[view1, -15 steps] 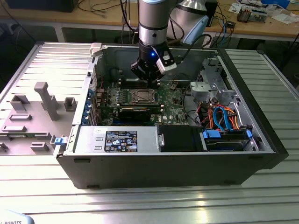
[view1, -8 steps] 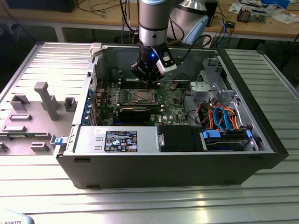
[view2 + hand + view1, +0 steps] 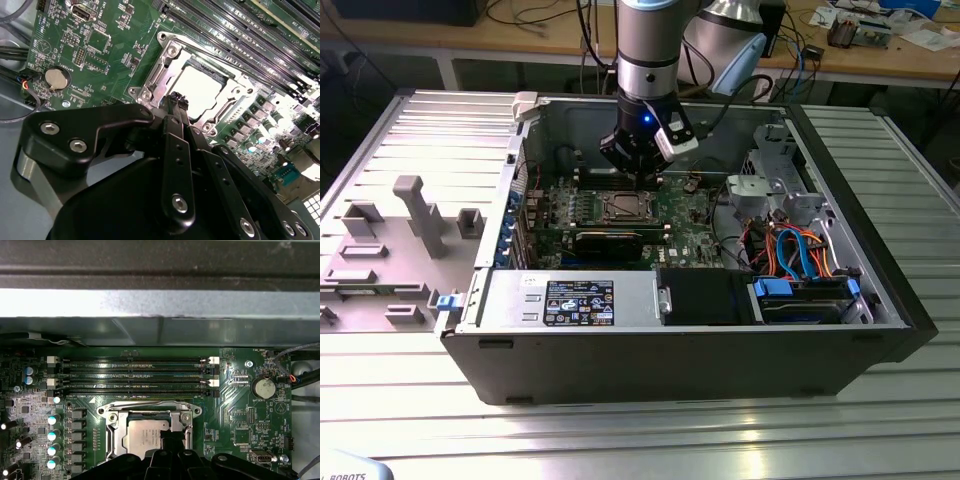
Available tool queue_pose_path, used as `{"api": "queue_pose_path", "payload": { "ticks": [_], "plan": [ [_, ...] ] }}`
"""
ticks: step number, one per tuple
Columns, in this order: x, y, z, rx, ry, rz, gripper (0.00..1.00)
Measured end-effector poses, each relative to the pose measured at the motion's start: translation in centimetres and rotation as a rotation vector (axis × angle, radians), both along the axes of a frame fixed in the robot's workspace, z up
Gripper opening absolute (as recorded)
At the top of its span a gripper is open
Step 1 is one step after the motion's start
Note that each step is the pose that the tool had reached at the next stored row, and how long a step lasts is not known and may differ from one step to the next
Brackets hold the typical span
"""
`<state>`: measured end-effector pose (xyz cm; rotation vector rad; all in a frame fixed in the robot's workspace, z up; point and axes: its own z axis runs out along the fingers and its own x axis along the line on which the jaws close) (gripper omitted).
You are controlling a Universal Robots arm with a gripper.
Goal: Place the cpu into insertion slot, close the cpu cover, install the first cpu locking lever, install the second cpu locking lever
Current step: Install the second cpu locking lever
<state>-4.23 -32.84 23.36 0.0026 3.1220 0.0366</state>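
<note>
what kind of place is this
Probably a robotics lab or test workshop: an opened computer case on a ribbed metal table, a cable-strewn workbench behind, and grey fixtures alongside.

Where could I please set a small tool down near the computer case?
The ribbed metal table is bare in front of the computer case. Toward the exterior view's left, grey fixture blocks crowd it. Inside, the gripper hovers over the motherboard.

The gripper (image 3: 176,100) body hides part of the cpu cover (image 3: 165,70) in both wrist views, and its fingertips are too crowded together to tell apart. The cpu (image 3: 145,435) is partly covered there.
</note>
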Motion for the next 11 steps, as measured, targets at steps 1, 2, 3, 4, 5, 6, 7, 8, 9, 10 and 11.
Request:
{"api": "queue_pose_path", "payload": {
  "ticks": [1, 2, 3, 4, 5, 6, 7, 8, 9, 10, 11],
  "plan": [
    [0.0, -0.01, 0.0, 0.0, 0.0, 0.0, 0.11],
    [0.0, -0.02, 0.0, 0.0, -0.0001, 0.0, 0.11],
    [0.0, -0.04, 0.0, 0.0001, -0.0001, 0.0, 0.11],
    [0.0, -0.06, 0.0, 0.0, 0.0, 0.0, 0.11],
    [0.0, -0.08, 0.0, 0.0, 0.0, 0.0, 0.11],
    [0.0, -0.13, 0.0, 0.0, 0.0, 0.0, 0.11],
    [0.0, -0.14, 0.0, 0.0, 0.0, 0.0, 0.11],
    [0.0, -0.15, 0.0, 0.0, 0.0, 0.0, 0.11],
    [0.0, -0.17, 0.0, 0.0, 0.0, 0.0, 0.11],
    [0.0, -0.17, 0.0, 0.0, 0.0, 0.0, 0.11],
    [0.0, -0.18, 0.0, 0.0, 0.0, 0.0, 0.11]
  ]
}}
